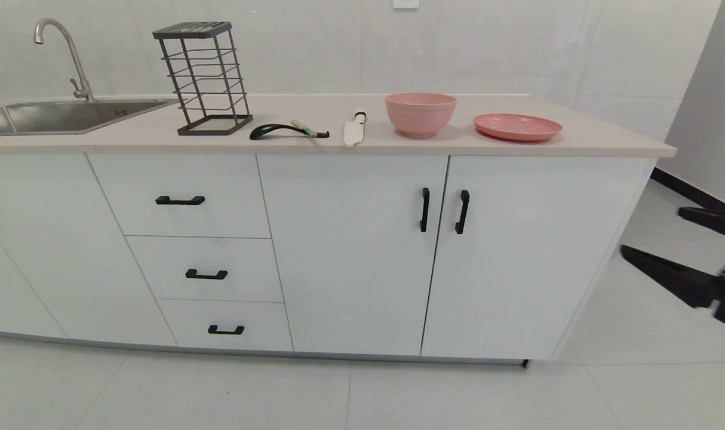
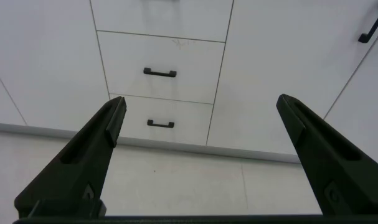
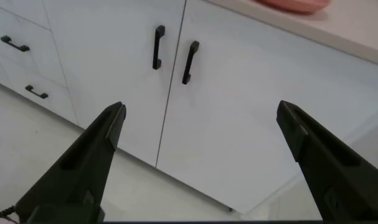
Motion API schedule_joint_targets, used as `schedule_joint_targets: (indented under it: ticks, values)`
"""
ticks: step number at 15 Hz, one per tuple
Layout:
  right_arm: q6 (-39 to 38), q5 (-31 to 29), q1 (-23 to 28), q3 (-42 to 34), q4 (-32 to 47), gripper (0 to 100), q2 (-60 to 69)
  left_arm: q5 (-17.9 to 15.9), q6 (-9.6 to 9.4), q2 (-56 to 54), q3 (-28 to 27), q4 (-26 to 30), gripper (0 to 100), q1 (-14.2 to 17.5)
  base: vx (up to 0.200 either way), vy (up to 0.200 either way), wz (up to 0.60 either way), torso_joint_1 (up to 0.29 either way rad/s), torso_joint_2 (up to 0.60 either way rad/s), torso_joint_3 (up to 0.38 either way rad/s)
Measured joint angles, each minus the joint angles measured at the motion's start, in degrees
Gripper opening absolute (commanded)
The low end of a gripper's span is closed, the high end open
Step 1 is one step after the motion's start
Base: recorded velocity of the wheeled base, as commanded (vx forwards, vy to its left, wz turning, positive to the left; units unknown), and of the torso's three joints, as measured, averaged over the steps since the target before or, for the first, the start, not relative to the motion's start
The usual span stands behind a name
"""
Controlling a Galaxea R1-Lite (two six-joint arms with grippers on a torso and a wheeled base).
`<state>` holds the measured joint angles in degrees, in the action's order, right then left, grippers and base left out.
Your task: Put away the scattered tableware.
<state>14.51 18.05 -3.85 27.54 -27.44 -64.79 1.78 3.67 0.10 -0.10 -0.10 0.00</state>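
Black two-fingered left gripper (image 2: 201,102) and right gripper (image 3: 201,109) both gape wide with nothing held, down by the white cabinet doors (image 1: 350,251). The ribbed pink bowl (image 1: 421,113) and flat pink plate (image 1: 517,126) sit on the beige countertop (image 1: 607,140). They look light, stiff and kinda slick, so I'd pinch the rims.

White cabinets (image 1: 350,251) with black handles (image 1: 425,209) stand on a pale tiled floor (image 1: 338,394) under a beige surface (image 1: 607,140); a steel sink (image 1: 70,116) lies far left, against a white tiled wall (image 1: 488,42).
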Motion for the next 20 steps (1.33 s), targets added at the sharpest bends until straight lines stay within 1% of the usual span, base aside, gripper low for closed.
schedule_joint_targets:
  ticks: [2, 3, 4, 5, 9, 12, 14, 18, 20]
  values:
    - [1.0, 1.4, -1.1, -3.0, -14.0, 100, -13.3, 0.0, -0.04, 0.0, 0.0, 0.0, 100, 0.0, 0.000, 0.000, 0.00, 0.000, 0.00, 0.000]
    - [1.3, 1.9, -1.5, -4.8, -16.5, 100, -17.6, 0.0, -0.06, 0.0, 0.0, 0.0, 100, 0.0, 0.000, 0.000, 0.00, 0.000, 0.00, 0.000]
    - [1.5, 2.6, -1.9, -6.0, -18.1, 100, -20.7, 0.0, -0.09, 0.0, 0.0, 0.0, 100, 0.0, 0.000, -0.200, 0.00, 0.002, 0.01, -0.002]
    - [1.6, 3.2, -2.2, -6.5, -18.8, 100, -22.6, 0.0, -0.09, 0.0, 0.0, 0.0, 100, 0.0, 0.000, -0.200, 0.00, -0.002, 0.00, 0.002]
    - [1.7, 4.9, -5.1, -5.4, -21.8, 100, -29.0, -0.1, -0.06, 0.0, 0.0, 0.0, 100, 0.1, 0.000, 0.000, 0.00, 0.000, 0.00, 0.000]
    - [1.7, 6.1, -7.2, 0.3, -22.9, 100, -34.2, -0.1, -0.01, 0.0, 0.0, 0.0, 100, 0.0, 0.000, 0.000, 0.00, 0.000, 0.00, 0.000]
    - [1.7, 8.0, -8.1, 4.8, -26.9, 100, -38.9, -0.1, -0.01, 0.0, 0.0, 0.0, 100, 0.0, 0.000, 0.000, 0.00, 0.000, 0.00, 0.000]
    - [1.8, 10.4, -9.2, 8.6, -31.8, 100, -46.3, -0.1, -0.48, 0.0, 0.0, 0.0, 100, 0.0, 0.000, 0.000, 0.00, 0.000, 0.00, 0.000]
    - [1.9, 11.4, -9.4, 10.3, -32.9, 100, -49.5, -0.1, -0.59, 0.0, 0.0, 0.0, 100, 0.0, 0.000, 0.000, 0.00, 0.000, 0.00, 0.000]
